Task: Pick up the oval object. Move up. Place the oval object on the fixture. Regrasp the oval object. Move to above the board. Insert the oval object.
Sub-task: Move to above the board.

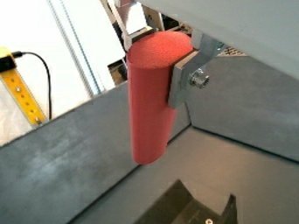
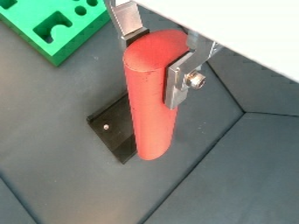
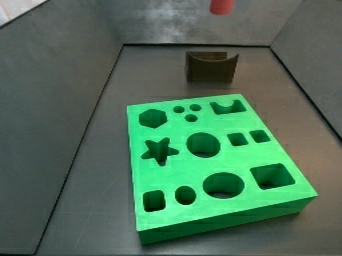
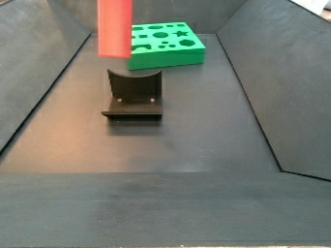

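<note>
The tool [image 2: 158,54] is clamped on the upper end of the oval object [image 2: 155,96], a red-orange peg hanging upright in the air above the fixture [image 4: 134,97]. By my reading the pick-up, lift, setting on the fixture and regrasp are done; carrying the peg over the green board [image 3: 214,163] and inserting it remain. No brand, label or writing is readable in any view.

Under the pincer [image 2: 158,61] lies a dark grey floor [image 4: 155,145]. Grey walls [image 4: 39,87] slope up around the pincer.
</note>
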{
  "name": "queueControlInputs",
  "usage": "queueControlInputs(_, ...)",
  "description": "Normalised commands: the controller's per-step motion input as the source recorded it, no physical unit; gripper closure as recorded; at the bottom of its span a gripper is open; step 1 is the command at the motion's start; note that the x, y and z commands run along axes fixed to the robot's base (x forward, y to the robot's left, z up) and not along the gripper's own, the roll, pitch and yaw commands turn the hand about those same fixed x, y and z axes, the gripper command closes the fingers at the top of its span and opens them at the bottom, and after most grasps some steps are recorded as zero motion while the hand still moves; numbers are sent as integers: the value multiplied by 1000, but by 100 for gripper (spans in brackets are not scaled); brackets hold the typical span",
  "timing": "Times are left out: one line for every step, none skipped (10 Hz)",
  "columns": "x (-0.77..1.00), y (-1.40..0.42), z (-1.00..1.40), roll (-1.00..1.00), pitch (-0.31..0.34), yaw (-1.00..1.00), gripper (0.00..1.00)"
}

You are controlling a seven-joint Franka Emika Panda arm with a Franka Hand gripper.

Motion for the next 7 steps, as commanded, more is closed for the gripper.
queueControlInputs(31,25,923,-83,164,-7,100)
queueControlInputs(28,8,680,-73,170,14,100)
queueControlInputs(29,1,585,-72,167,22,100)
queueControlInputs(27,-4,443,-65,164,31,100)
queueControlInputs(28,-7,254,-63,157,37,100)
queueControlInputs(-563,-1000,44,-326,103,1000,100)
queueControlInputs(-561,-1000,40,-316,91,1000,100)
